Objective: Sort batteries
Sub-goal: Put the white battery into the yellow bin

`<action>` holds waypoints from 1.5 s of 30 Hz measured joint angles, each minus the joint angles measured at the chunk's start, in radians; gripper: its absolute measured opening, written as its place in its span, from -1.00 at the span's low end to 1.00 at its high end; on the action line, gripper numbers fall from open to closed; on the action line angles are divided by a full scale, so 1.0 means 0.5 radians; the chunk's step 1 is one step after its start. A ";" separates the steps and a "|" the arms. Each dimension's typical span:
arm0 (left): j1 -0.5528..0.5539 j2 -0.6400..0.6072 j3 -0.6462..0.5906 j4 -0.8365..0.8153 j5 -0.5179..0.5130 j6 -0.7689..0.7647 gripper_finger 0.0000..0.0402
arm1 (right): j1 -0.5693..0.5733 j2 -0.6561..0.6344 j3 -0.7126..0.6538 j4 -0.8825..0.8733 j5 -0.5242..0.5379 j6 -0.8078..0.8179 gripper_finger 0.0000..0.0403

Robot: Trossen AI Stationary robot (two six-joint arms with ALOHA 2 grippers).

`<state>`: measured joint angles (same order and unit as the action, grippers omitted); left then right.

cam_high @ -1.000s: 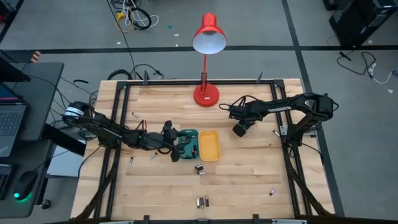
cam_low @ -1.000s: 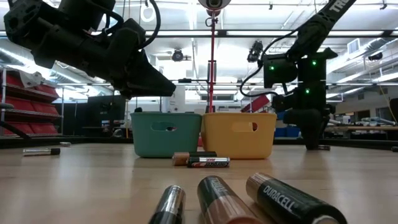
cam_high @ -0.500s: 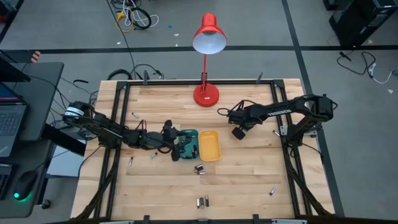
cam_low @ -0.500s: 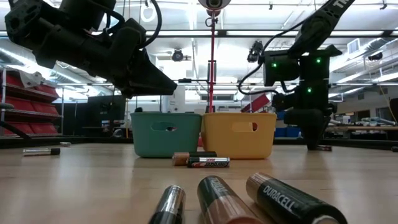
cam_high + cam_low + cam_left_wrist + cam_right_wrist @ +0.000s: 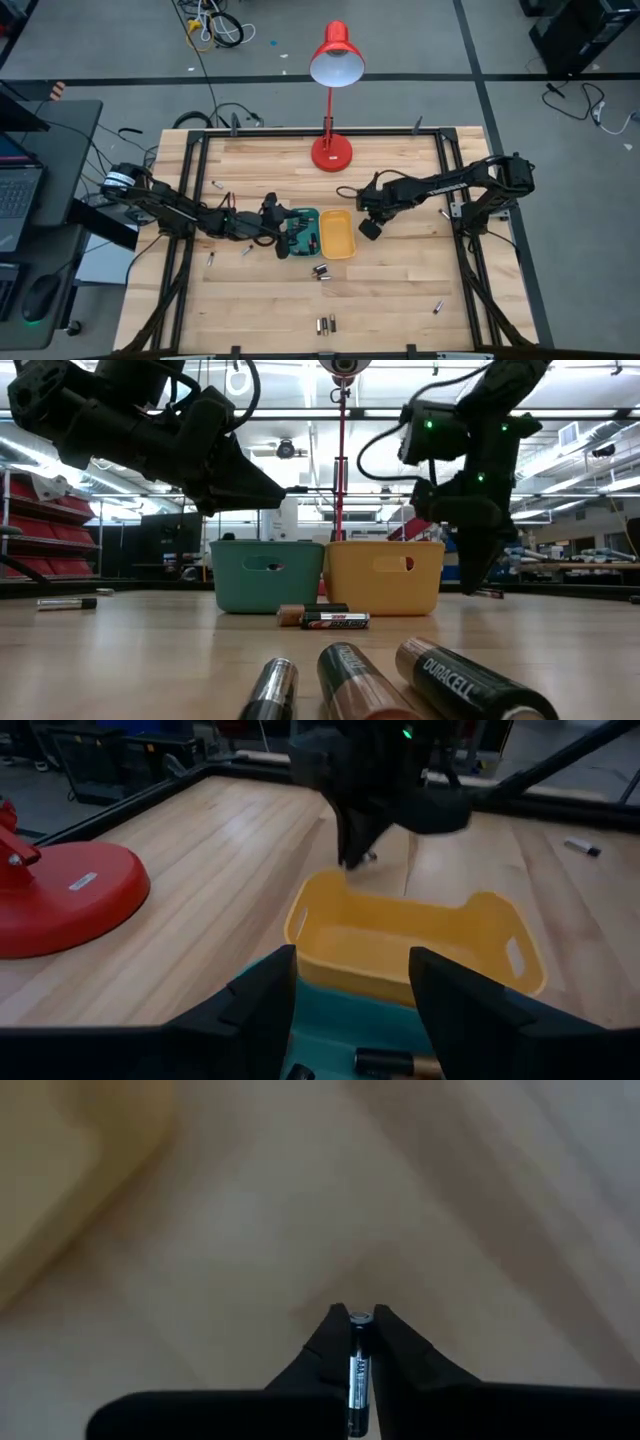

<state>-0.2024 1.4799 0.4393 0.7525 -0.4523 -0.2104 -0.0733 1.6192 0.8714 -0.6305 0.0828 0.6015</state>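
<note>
Four views together tell us more than any one. Only the right wrist view shows what the right tool [image 5: 361, 1325] carries: a slim battery [image 5: 359, 1370] pinched upright between its two dark fingertips, above bare wood, with a blurred yellow edge off to one side. From above, we see that right tool [image 5: 368, 228] just beside the yellow tray [image 5: 337, 233], on the side away from the green tray [image 5: 300, 232]. The held battery is too small to make out there.

The left wrist view looks past the left tool's own parted, empty fingers [image 5: 262, 1010] into the yellow tray [image 5: 415, 955], which looks empty inside. A battery [image 5: 395, 1063] lies in the green tray just below. Beyond the yellow tray hangs the right arm [image 5: 385, 782]. In the high view the left tool [image 5: 277, 228] sits at the green tray's left edge.

The low view alone shows the loose batteries up close: three large ones [image 5: 365, 682] lie in the foreground of the counter [image 5: 150, 650], with two smaller ones [image 5: 323, 618] in front of the trays. These partly hide the tray bases. One thin battery [image 5: 67, 603] lies far to the side.

From above, more batteries [image 5: 325, 324] are scattered near the counter's front edge. A red lamp [image 5: 332, 152] stands at the far edge, well apart from both tools.
</note>
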 joint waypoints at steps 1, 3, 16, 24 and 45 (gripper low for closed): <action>0.000 0.000 0.000 0.015 0.000 0.000 0.05 | 0.016 0.000 0.006 0.011 -0.007 0.003 -0.92; 0.000 0.000 0.000 0.023 0.000 0.000 0.05 | 0.045 0.000 0.027 0.033 -0.002 0.003 -0.92; 0.000 0.000 0.000 0.027 -0.017 -0.002 0.05 | 0.227 -0.004 0.152 0.029 0.030 0.063 -0.92; 0.000 0.000 0.000 0.035 -0.022 -0.006 0.05 | 0.319 -0.005 0.271 0.024 0.089 0.065 -0.92; 0.000 0.000 0.001 0.079 -0.023 -0.020 0.05 | 0.475 -0.003 0.324 0.511 0.467 -0.038 -0.54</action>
<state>-0.2024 1.4799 0.4397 0.7919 -0.4637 -0.2204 0.1641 1.6176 1.0332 -0.3748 0.3163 0.5824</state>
